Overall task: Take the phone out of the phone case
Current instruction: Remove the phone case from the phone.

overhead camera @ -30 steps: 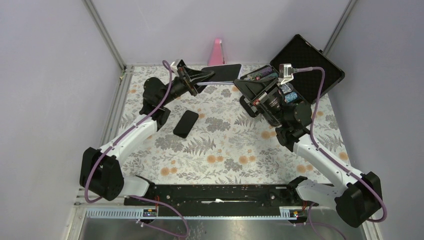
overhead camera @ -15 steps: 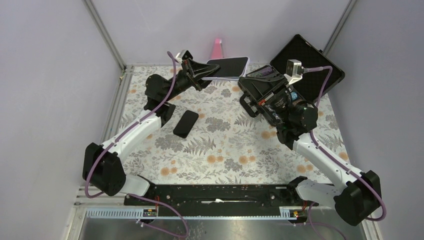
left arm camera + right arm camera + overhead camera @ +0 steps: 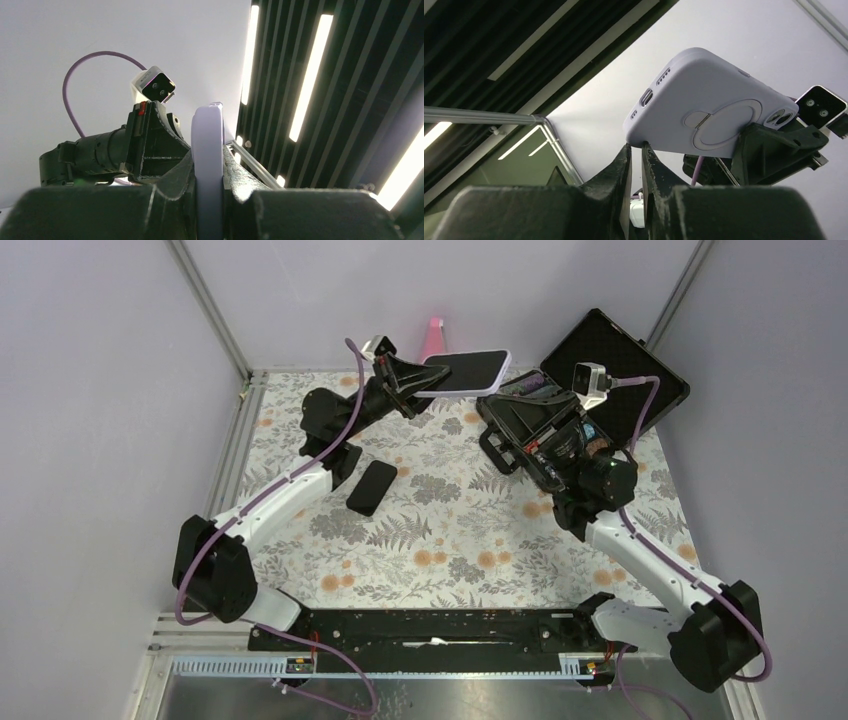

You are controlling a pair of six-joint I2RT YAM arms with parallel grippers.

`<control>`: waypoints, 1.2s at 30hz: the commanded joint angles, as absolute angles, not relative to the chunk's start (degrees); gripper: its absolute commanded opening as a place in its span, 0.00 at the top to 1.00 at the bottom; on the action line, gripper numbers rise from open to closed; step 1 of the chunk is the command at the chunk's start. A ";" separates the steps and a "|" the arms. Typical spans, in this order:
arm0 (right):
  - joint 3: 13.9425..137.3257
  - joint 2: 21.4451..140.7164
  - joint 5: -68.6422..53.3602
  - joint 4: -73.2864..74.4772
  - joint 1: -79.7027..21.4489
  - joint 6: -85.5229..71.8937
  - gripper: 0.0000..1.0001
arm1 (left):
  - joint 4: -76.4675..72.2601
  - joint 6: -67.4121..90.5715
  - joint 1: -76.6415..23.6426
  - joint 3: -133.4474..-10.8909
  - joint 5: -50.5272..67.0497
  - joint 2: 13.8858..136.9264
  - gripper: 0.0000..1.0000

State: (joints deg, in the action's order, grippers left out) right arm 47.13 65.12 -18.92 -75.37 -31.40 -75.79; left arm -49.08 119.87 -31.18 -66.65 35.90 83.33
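The phone, dark screen up, sits in a lilac case (image 3: 465, 368) and hangs in the air near the back wall. My left gripper (image 3: 412, 380) is shut on its left end. In the left wrist view the case (image 3: 207, 160) stands edge-on between the fingers (image 3: 175, 175). My right gripper (image 3: 497, 405) is below the phone's right end. In the right wrist view its fingers (image 3: 626, 160) stand almost together with a thin empty slit. Their tips touch the lower edge of the case (image 3: 709, 117), whose back shows a ring and camera holes.
A second black phone-like slab (image 3: 372, 487) lies flat on the floral mat, left of centre. An open black hard case (image 3: 612, 358) with small items stands at the back right, behind my right arm. A pink object (image 3: 434, 338) leans on the back wall.
My left gripper has lifted the cased phone up and to the right. My right gripper has swung up under the phone's right end.
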 commanded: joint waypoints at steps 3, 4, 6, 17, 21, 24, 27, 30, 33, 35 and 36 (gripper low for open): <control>48.47 59.99 -19.55 -51.41 -33.13 -68.56 0.66 | -48.73 116.18 -34.15 -65.13 46.73 82.85 1.00; 48.37 58.38 -19.23 -47.72 -33.13 -67.24 0.47 | -47.00 114.82 -33.09 -65.36 46.86 82.29 1.00; 48.53 55.68 -18.97 -42.21 -33.13 -64.01 0.26 | -43.49 112.25 -32.01 -65.65 47.34 81.41 1.00; 48.89 52.41 -12.81 -39.77 -32.74 -62.35 0.20 | -53.11 120.45 -31.68 -61.99 46.51 82.50 1.00; 48.63 54.32 -16.56 -48.02 -32.70 -66.44 0.28 | -52.12 120.65 -31.71 -60.02 45.81 82.19 1.00; 48.83 55.43 -18.54 -50.23 -32.70 -67.62 0.28 | -52.88 121.55 -31.73 -58.21 44.88 82.30 1.00; 47.64 55.50 -18.40 -54.33 -32.69 -67.08 0.27 | -54.35 123.37 -32.21 -57.19 43.93 82.73 1.00; 48.61 56.57 -19.37 -58.34 -32.70 -65.91 0.27 | -53.09 124.18 -34.15 -56.86 44.15 83.37 1.00; 50.54 58.24 -21.21 -62.19 -32.69 -66.81 0.26 | -54.96 125.74 -34.93 -54.92 43.36 84.17 1.00; 50.80 58.65 -21.56 -63.75 -32.68 -67.58 0.24 | -58.24 128.12 -34.54 -53.88 42.40 84.77 1.00; 50.54 58.59 -21.49 -64.31 -32.69 -67.92 0.23 | -59.70 128.76 -34.28 -53.84 42.06 85.08 1.00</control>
